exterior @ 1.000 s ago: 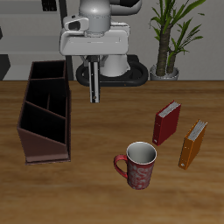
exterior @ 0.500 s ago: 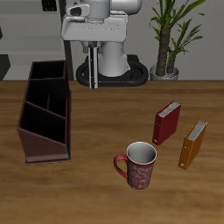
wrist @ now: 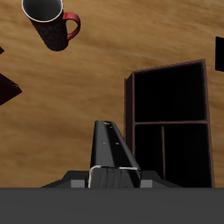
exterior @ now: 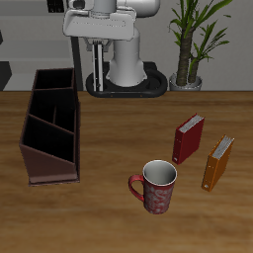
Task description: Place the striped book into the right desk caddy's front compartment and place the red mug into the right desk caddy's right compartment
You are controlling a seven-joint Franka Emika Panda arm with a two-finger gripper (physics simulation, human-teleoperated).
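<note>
- Pincer (exterior: 96, 71): hanging high above the back of the bench (exterior: 119, 212), just beside the far end of the right desk caddy (exterior: 51, 126); it is gripping the striped book (exterior: 96, 67), which is hanging edge-on as a thin vertical slab between the fingers.
- Striped book, wrist view (wrist: 114, 150): showing as a dark narrow slab pointing down toward the caddy's edge; the stripes are not readable from this edge-on angle.
- Right desk caddy, wrist view (wrist: 129, 109): a long dark reddish-brown wooden box standing on the bench; its sections are looking dark inside, with nothing showing in them in either view.
- Front compartment (exterior: 48, 164): the narrow section in the caddy's middle, on the side facing the mug and books; nothing is showing in it.
- Right compartment (wrist: 171, 94): the squarish section at the caddy's far end; nothing is showing in it.
- Red mug (exterior: 156, 186): standing upright on the bench near the front edge, well apart from the caddy, pale inside, handle pointing toward the caddy's side; also showing in the wrist view (wrist: 51, 19).
- Red book (exterior: 187, 138): standing upright beyond the mug.
- Orange book (exterior: 217, 162): standing upright just beside the red book, nearer the front.
- Potted plant (exterior: 194, 40): standing behind the bench.
</note>
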